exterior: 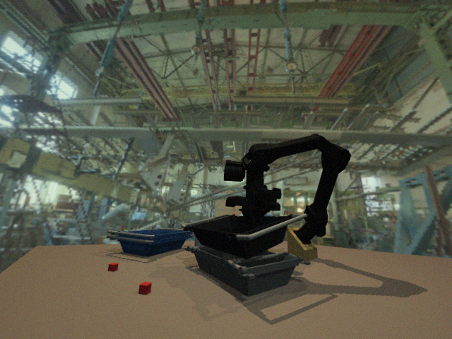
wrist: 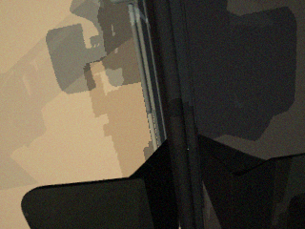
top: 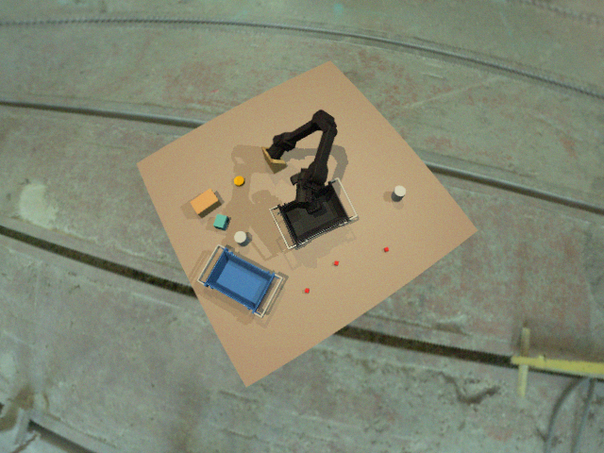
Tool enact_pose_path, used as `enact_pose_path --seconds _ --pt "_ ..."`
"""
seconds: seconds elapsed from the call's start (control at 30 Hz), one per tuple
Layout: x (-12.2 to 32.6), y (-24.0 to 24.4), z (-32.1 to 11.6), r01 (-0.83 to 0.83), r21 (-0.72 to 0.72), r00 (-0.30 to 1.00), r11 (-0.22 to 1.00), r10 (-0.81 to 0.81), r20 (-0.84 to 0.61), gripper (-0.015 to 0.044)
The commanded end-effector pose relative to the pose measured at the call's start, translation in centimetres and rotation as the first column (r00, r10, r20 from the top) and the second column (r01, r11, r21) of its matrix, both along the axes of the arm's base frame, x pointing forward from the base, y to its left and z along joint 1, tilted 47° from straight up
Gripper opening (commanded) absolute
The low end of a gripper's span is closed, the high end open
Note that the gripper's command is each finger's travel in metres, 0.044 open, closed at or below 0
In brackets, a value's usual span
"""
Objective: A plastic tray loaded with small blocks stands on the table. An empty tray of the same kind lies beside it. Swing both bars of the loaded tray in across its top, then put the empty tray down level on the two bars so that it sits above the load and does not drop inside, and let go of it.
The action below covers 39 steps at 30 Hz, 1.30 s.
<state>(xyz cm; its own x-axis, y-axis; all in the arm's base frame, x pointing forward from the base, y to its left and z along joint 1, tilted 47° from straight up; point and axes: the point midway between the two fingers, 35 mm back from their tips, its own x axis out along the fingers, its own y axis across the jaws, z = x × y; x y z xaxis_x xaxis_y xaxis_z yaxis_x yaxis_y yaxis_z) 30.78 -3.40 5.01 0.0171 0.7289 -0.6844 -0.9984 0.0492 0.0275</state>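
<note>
The empty black tray is directly above the grey loaded tray and looks about level. Its own light wire bars stick out over its ends. My gripper is shut on the black tray's long rim on the arm's side. The loaded tray stands on the table; from above the black tray covers it, so its blocks are hidden. Its bars are mostly hidden too, and I cannot tell whether the black tray touches them.
A blue tray with its bars out stands to one side. A white cylinder, a teal cube, an orange block and a yellow disc lie nearby. Another white cylinder and small red cubes are also out.
</note>
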Motion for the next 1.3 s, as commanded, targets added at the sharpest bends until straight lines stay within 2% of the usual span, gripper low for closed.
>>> enact_pose_path --seconds 0.0,1.27 --pt "0.0 0.1 0.0 -0.002 0.000 1.000 1.000 0.002 -0.001 0.0000" --pt "-0.6 1.3 -0.5 -0.019 0.005 1.000 1.000 0.019 -0.013 0.0000"
